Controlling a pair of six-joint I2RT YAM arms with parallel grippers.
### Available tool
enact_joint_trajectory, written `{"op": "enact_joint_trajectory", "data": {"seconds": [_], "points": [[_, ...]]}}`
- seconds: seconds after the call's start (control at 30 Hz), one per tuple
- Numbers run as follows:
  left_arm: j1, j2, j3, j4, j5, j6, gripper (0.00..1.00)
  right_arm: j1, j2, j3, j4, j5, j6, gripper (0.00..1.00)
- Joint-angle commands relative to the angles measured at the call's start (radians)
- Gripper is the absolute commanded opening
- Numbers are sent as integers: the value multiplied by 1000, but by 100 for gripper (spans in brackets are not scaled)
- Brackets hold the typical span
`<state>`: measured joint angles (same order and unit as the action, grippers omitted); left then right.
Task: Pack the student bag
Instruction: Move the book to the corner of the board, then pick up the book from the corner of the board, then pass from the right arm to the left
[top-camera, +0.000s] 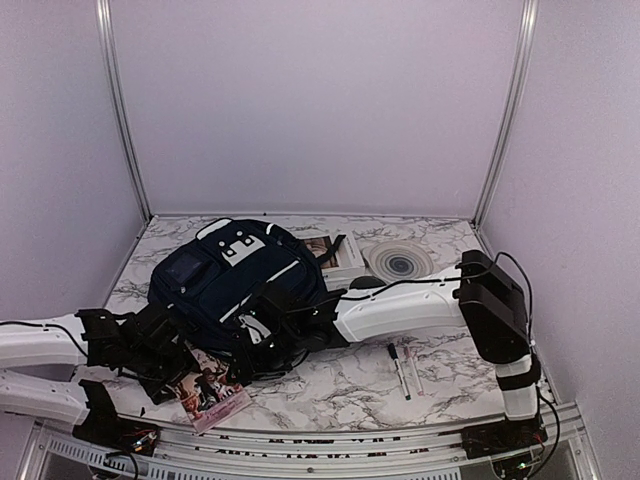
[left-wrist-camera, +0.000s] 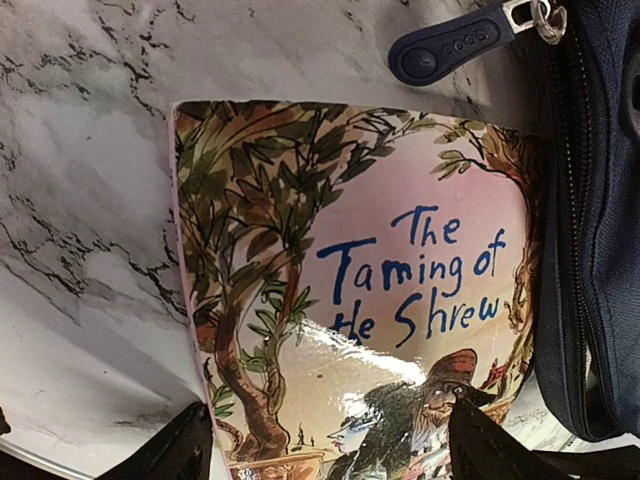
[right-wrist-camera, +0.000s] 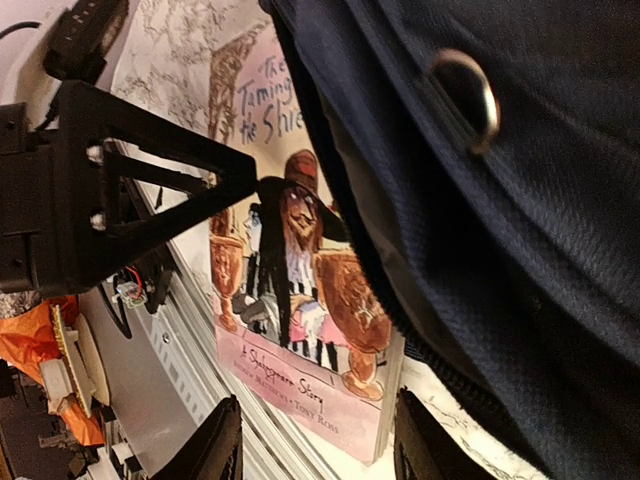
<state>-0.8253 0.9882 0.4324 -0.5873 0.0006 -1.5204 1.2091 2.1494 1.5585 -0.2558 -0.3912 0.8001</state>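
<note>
When viewed from above, shows the student bag (top-camera: 235, 275) lying flat at centre left of the frame on a marble table (top-camera: 350, 385). Places one book (left-wrist-camera: 360, 260) ("The Taming of the Shrew") at lower left, just beside the bag's near edge, likely staged there for sliding inside. Sets the left gripper (left-wrist-camera: 325, 435) low over that cover, fingers spread wide with nothing pinched, seemingly lining up a grasp. Puts the right gripper (right-wrist-camera: 315, 435) at the bag's near edge too, fingers likewise apart and empty, perhaps ready to lift the opening. Counts one bag, one book in front, one more printed item (top-camera: 335, 250) behind the bag, two pens (top-camera: 403, 368) at lower right, one ringed disc (top-camera: 400, 262) right of centre.
</note>
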Motion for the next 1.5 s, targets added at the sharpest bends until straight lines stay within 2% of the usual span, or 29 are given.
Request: {"op": "enact_joint_trajectory", "data": {"seconds": [0.0, 0.13, 0.33, 0.5, 0.6, 0.67, 0.77, 0.87, 1.03, 1.2, 1.3, 1.4, 1.47], "points": [[-44, 65, -38, -38, 41, -76, 81, 12, 19, -18, -57, -5, 5, 50], [-80, 68, -39, -33, 31, -113, 70, 12, 9, -62, -82, 57, -4, 50], [-87, 94, -39, -15, 33, -116, 66, 22, 95, 30, -93, -75, -33, 50], [-96, 71, -58, 6, 36, -140, 60, 30, 129, 75, 3, -232, -21, 49], [-99, 57, -60, 10, 25, -147, 60, 36, 151, 126, 22, -269, -26, 47], [-100, 56, -60, 10, 24, -147, 59, 38, 152, 150, 20, -265, -39, 41], [-100, 50, -65, 9, 28, -147, 58, 38, 130, 157, 27, -239, -49, 19], [-100, 3, -68, 1, 25, -150, 57, 36, 87, 146, 12, -201, -79, 2], [-101, -190, 0, -107, -94, -90, 61, 37, -55, 83, 8, -210, -178, 0], [-102, -486, 91, -162, -265, 82, 73, 25, -259, -28, -63, -205, -326, 0], [-102, -615, 154, -72, -343, 303, 75, -4, -385, -103, -95, -190, -380, 0], [-103, -629, 210, 94, -305, 536, 75, -52, -514, -182, -61, -158, -400, 0], [-102, -591, 235, 231, -178, 686, 78, -92, -608, -247, -2, -113, -406, 0]]}}
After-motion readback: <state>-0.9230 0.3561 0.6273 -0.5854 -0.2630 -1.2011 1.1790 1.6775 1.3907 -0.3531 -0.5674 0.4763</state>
